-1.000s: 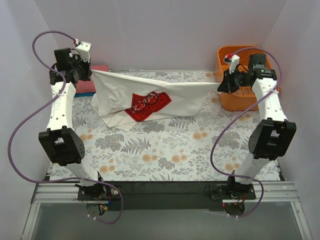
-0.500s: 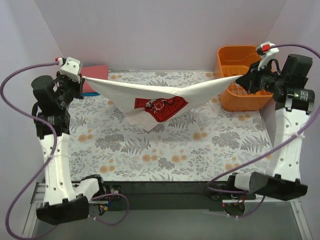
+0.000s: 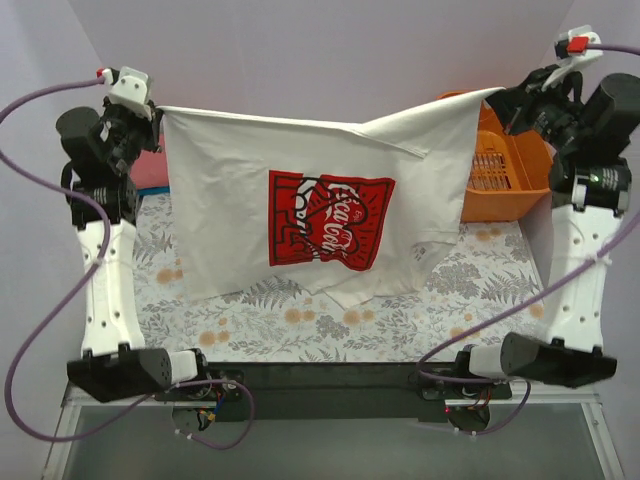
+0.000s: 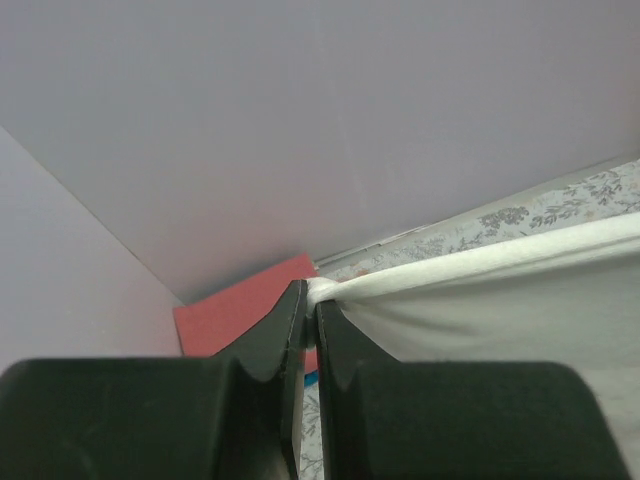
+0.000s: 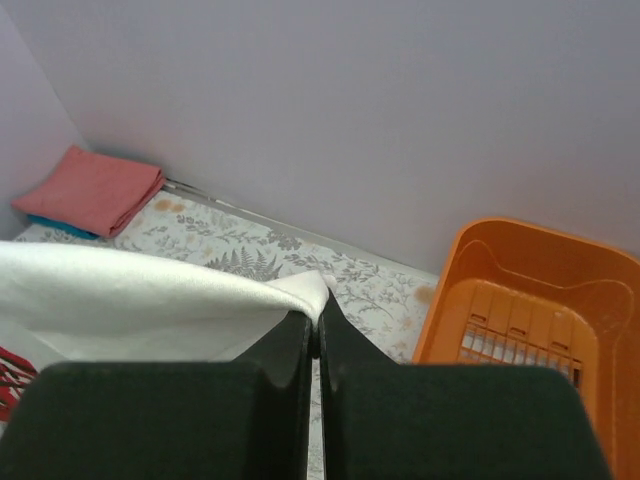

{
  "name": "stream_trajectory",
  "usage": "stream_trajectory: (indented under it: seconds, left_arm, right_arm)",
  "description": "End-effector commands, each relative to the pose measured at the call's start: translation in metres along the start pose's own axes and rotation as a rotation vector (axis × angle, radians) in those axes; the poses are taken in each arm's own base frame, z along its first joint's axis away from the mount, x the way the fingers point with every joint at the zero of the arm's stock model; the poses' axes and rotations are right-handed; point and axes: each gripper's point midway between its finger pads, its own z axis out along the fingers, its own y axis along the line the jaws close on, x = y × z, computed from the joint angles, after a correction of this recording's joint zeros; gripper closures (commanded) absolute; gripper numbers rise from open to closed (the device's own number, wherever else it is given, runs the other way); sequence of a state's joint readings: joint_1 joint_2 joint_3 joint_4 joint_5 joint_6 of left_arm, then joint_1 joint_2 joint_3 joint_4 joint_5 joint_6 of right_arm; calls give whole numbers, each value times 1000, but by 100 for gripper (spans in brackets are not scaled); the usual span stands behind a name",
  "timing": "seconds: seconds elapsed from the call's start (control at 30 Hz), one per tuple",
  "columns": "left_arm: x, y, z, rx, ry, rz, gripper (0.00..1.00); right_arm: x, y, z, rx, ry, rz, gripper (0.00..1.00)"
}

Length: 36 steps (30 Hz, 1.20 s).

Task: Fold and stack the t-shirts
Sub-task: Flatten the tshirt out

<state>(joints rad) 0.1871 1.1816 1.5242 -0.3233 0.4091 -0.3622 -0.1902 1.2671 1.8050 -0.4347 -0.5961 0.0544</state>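
Observation:
The white t-shirt [image 3: 235,215] with the red print [image 3: 328,219] hangs spread out high above the table, held by its top edge. My left gripper [image 3: 158,110] is shut on its left corner, which also shows in the left wrist view [image 4: 311,296]. My right gripper [image 3: 500,96] is shut on its right corner, seen too in the right wrist view [image 5: 318,318]. The white cloth [image 5: 120,290] runs left from the right jaws. A folded salmon-red shirt [image 5: 92,190] lies at the back left on a blue one [image 5: 60,227]. The salmon-red one also shows in the left wrist view [image 4: 240,310].
An orange basket [image 3: 505,165] stands at the back right, just below my right gripper; it also shows in the right wrist view [image 5: 530,320]. The floral table cover [image 3: 330,325] lies under the hanging shirt. Pale walls close in the back and sides.
Both arms have risen and moved apart. The white shirt, held up in a sagging bunch a second ago, was lifted higher and now hangs open between the grippers with the print showing.

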Motion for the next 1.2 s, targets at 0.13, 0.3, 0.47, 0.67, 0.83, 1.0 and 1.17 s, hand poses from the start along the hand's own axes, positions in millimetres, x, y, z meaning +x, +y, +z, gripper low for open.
stream_trajectory:
  seconds: [0.13, 0.3, 0.47, 0.67, 0.83, 1.0, 1.17]
  left_arm:
    - [23, 52, 131, -51, -36, -73, 100]
    - [-57, 84, 177, -85, -288, -99, 100]
    - [-145, 101, 144, -168, -679, -62, 100]
    - [-91, 100, 165, -190, -585, -72, 100]
    - [3, 60, 174, -91, -397, -25, 100]
    - [117, 19, 163, -29, -172, -26, 100]
    - [206, -17, 140, 48, 61, -77, 100]
  right_arm:
    - [-62, -36, 94, -44, -205, -48, 99]
    - [-144, -48, 103, 2, -486, -89, 99]
    - [-206, -43, 65, 96, -778, -211, 99]
    - [-173, -57, 93, 88, -709, -228, 99]
    - [-62, -58, 133, 47, -462, -202, 99]
    - [73, -47, 127, 32, -208, -232, 99]
    - [133, -30, 100, 30, -93, -225, 99]
